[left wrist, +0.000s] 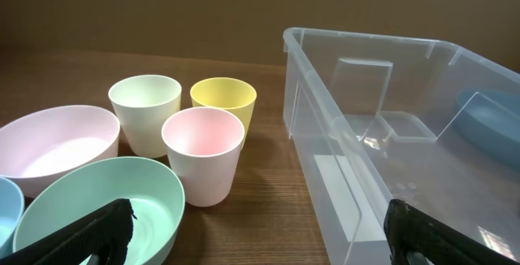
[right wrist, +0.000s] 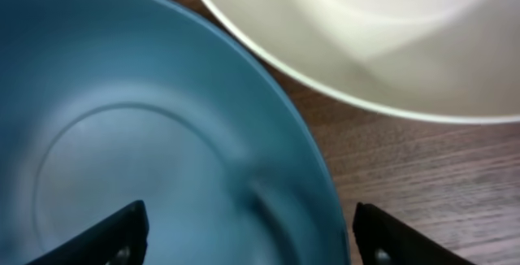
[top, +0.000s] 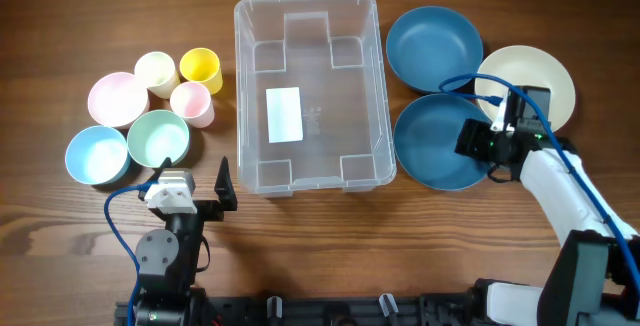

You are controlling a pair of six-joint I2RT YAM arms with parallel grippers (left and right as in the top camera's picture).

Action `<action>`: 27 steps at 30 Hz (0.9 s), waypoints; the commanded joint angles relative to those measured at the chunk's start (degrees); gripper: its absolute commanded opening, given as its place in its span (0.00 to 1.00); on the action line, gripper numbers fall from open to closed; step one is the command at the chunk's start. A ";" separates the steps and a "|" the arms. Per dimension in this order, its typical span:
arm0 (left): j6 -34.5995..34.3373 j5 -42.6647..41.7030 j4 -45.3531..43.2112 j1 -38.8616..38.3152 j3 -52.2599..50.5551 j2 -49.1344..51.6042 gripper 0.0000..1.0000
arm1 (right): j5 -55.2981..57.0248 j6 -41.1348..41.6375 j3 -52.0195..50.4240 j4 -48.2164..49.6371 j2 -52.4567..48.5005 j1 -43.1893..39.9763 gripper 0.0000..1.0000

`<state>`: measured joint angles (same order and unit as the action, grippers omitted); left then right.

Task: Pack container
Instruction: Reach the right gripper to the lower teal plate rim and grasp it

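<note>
My left gripper (left wrist: 258, 231) stood at its widest, holding nothing, and its wrist view caught only the two dark fingertips (left wrist: 89, 234) at the bottom edge, the rest cut off. Between them I saw the mint bowl (left wrist: 106, 200), partly hidden by one fingertip, with the pink cup (left wrist: 203, 151) behind it. The light blue bowl (left wrist: 5, 208) was only a sliver at the frame's edge. The container (top: 335, 116) sat upright at the middle of the table (top: 80, 236), its white label (top: 283, 114) showing through the bottom and nothing inside that I could make out. My left wrist view showed much of it, and through the clear wall a blurred blue shape too vague to name. My right gripper (right wrist: 252, 232) hung over the nearer dark blue bowl (top: 432, 144), jaws apart. One tip was over the bowl's inside, the other beyond its rim above the wood. Whether either tip touched the bowl I could not tell, as both were cropped. The cream bowl (right wrist: 390, 37) lay just beside it, mostly out of frame. From overhead, my right arm covered the place where the two rims came near each other.
</note>
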<state>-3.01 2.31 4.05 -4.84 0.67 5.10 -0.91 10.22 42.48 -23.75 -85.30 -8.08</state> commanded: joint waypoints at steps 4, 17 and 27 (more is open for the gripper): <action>1.14 0.76 -0.20 0.20 -0.35 0.15 1.00 | 2.21 1.79 -4.42 4.15 -0.66 -0.26 0.77; 1.14 0.76 -0.20 0.20 -0.35 0.15 1.00 | 4.48 3.34 -4.57 3.43 -0.63 -0.26 0.37; 1.11 0.76 -0.20 0.20 -0.35 0.15 1.00 | 5.22 3.28 -4.57 2.64 0.24 -0.26 0.10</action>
<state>-3.01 2.28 4.05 -4.84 0.67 5.10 3.07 13.23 38.04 -20.78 -85.27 -8.10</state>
